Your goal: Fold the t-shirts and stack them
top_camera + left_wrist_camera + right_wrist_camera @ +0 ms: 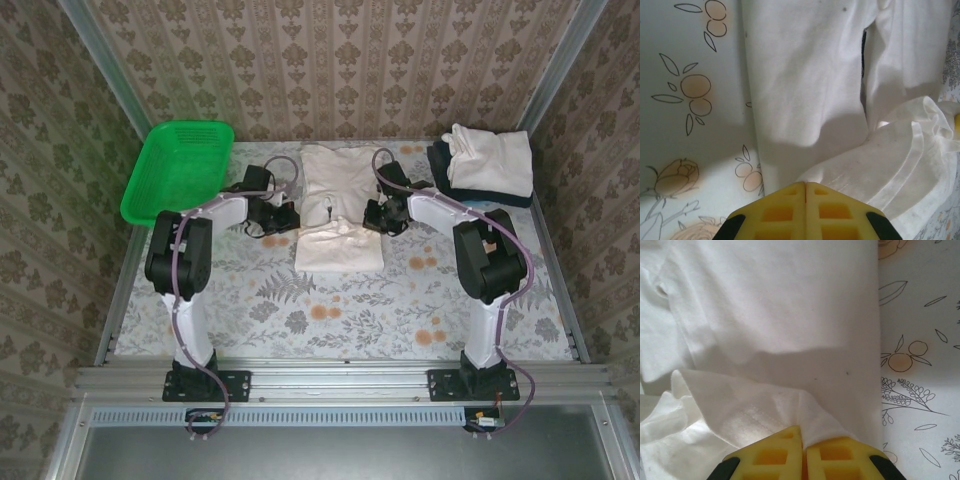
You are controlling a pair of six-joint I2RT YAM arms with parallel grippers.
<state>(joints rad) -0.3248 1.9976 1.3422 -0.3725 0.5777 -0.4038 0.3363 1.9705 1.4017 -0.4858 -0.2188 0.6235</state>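
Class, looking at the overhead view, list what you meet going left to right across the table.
From the left: green basket → left gripper → cream t-shirt → right gripper → stack of folded t-shirts.

bright, even light; soft shadow across t-shirt (805, 95)

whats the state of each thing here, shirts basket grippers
middle t-shirt: lying on the table, partly folded, fabric pinched on both sides
cream t-shirt: loosely folded, on top of the stack at far right
navy t-shirt: folded, under the cream one
green basket: empty, at far left
left gripper: shut on the middle t-shirt
right gripper: shut on the middle t-shirt
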